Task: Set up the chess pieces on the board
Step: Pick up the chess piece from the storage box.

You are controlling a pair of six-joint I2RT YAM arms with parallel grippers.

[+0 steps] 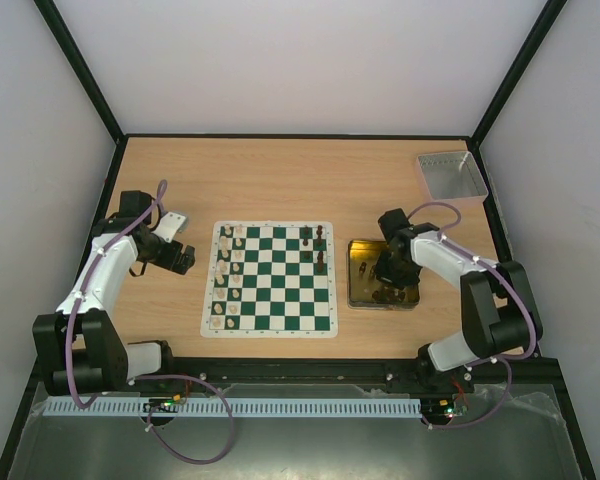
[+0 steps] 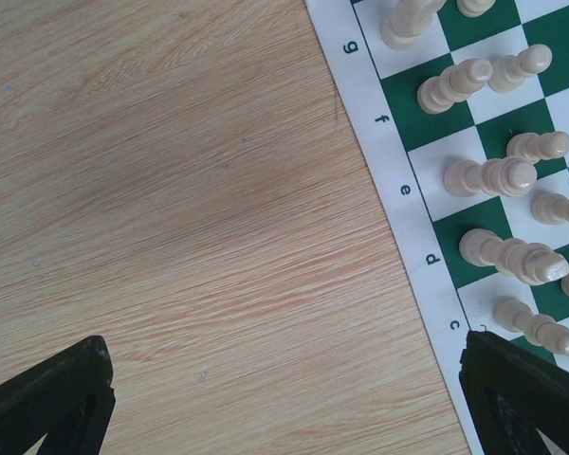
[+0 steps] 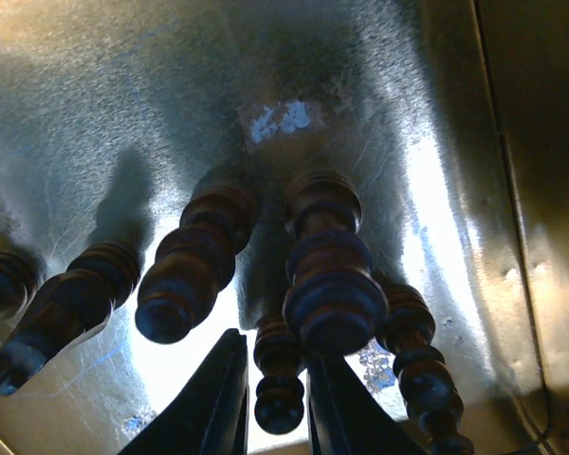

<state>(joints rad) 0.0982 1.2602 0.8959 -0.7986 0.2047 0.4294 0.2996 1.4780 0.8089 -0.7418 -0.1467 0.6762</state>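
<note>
Wood table [image 1: 280, 170]: board [image 1: 270, 278] at centre, cream pieces [image 1: 228, 275] on its left files, few dark pieces [image 1: 320, 250] on its right, more in the gold tin [image 1: 360, 290]. Right gripper [image 3: 277, 398] is down in the tin, narrowly flanking one small dark piece [image 3: 280, 379]; can't tell if it's clamped. Left gripper [image 2: 284, 379] is spread wide and empty beside the board's lettered edge, its fingers cut off by the frame.

A light wooden tabletop [image 1: 280, 170] with fine lengthwise grain fills the middle of the scene. Plain white walls close it in on three sides: a back wall [image 1: 300, 60] along the far edge, a left wall [image 1: 30, 150] and a right wall [image 1: 570, 120]. Black frame posts [image 1: 83, 70] rise at a slant from the two far corners. A black rail [image 1: 310, 372] runs along the near edge, with a white slotted strip [image 1: 310, 408] just below it and a dull grey metal sheet [image 1: 310, 450] beneath that. The light is soft and even, with faint shadows on the wood.
</note>
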